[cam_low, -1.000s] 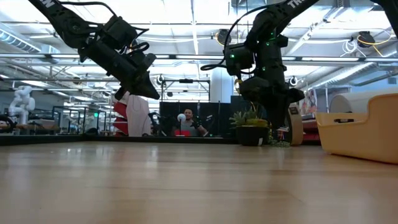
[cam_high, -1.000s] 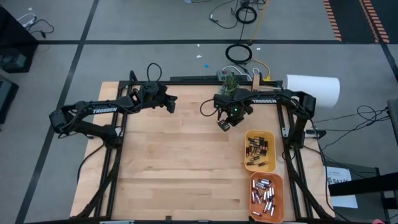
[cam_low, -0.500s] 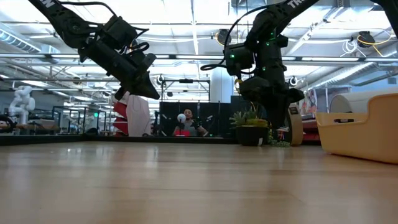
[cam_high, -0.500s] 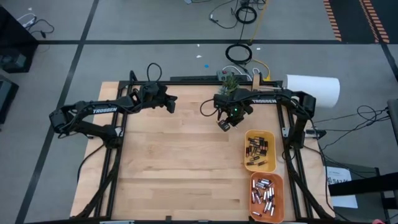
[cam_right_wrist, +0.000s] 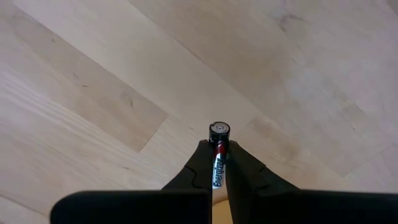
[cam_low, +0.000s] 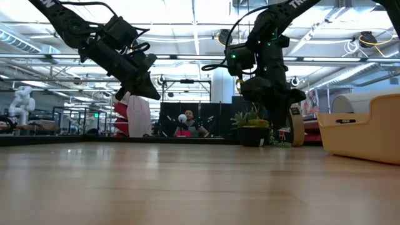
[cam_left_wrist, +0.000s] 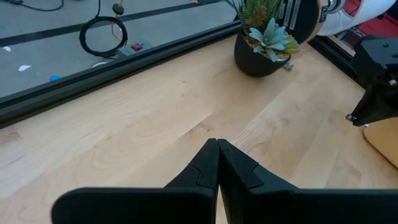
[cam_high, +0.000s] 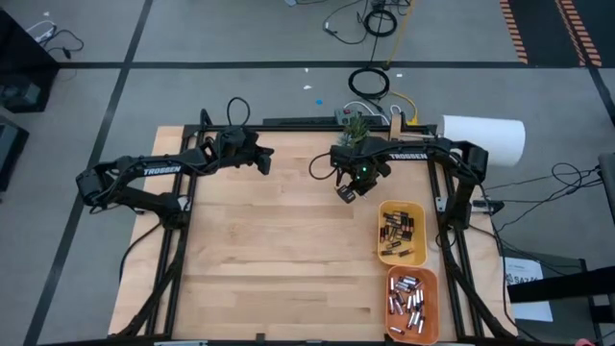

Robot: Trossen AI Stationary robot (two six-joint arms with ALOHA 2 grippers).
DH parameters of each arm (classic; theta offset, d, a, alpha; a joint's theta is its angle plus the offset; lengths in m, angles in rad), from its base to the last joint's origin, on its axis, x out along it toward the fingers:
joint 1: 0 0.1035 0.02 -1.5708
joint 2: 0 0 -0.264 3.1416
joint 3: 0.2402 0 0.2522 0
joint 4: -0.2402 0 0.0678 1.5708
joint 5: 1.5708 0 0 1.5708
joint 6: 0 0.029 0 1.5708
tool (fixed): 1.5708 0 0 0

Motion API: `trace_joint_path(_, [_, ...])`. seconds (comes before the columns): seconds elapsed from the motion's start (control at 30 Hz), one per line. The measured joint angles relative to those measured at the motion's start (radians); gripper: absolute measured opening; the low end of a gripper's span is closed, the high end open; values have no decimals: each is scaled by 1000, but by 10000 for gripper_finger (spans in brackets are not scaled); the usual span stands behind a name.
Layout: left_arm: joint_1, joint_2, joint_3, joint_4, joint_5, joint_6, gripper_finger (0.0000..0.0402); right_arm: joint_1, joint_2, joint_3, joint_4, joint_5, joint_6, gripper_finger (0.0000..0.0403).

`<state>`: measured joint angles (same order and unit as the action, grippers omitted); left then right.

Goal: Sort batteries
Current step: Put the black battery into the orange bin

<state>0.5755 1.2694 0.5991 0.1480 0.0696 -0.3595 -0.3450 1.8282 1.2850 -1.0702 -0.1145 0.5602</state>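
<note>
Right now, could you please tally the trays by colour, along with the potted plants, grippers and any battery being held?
Yellow tray: 1
Orange tray: 1
Potted plant: 1
Grippers: 2, left gripper shut and empty, right gripper shut on a battery
Held battery: 1
Total: 6

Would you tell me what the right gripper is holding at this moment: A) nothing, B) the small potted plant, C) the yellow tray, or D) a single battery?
D: in the right wrist view, the right gripper is shut on a battery whose round end pokes out beyond the fingertips above bare wood.
</note>
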Motion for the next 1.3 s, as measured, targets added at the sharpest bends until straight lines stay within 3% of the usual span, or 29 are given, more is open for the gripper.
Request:
trace_joint_path(0.97, [0, 0, 0, 0, 0, 10, 11, 106, -3, 0, 16, -86, 83, 6])
trace_joint_path(1.3, [0, 0, 0, 0, 0, 10, 11, 193, -3, 0, 77, -93, -1, 6])
